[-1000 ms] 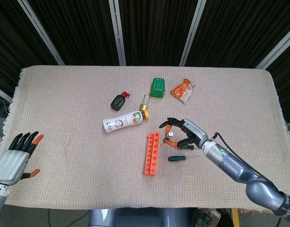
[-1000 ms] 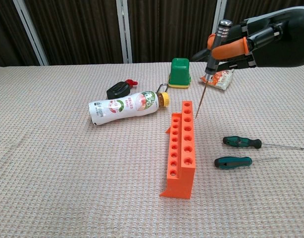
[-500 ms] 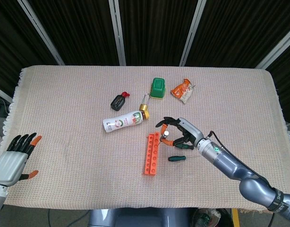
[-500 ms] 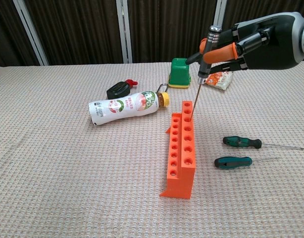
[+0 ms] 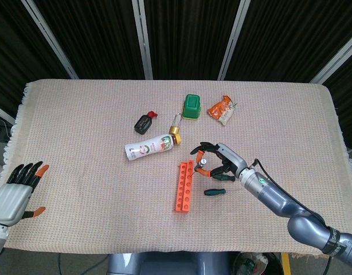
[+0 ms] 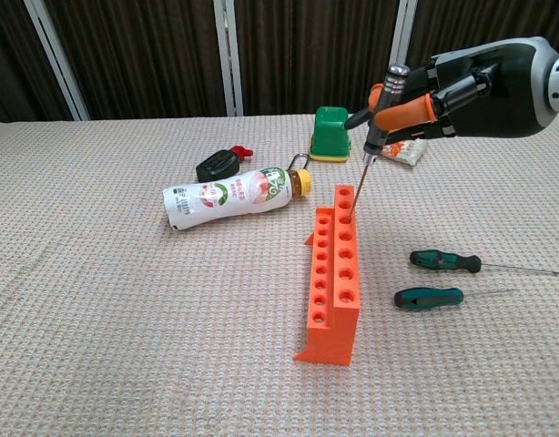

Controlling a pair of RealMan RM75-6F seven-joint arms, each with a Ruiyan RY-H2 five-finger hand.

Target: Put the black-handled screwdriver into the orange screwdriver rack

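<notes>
Over the far end of the orange screwdriver rack [image 6: 333, 277], we see our right hand [image 6: 462, 89] pinching the black-handled screwdriver [image 6: 376, 135], its fingers [image 6: 409, 105] closed on the handle. Shaft tilted, tip at the rack's second-farthest right-column hole. Left hand [image 5: 16, 193] hangs off the table's [image 5: 78, 189] near left corner, fingers spread, holding nothing. Two green-handled screwdrivers [image 6: 439, 279] lie right of the rack.

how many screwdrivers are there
3. The black-handled screwdriver is in the right hand, tip at the orange rack. Two green-handled screwdrivers lie on the cloth right of the rack.
</notes>
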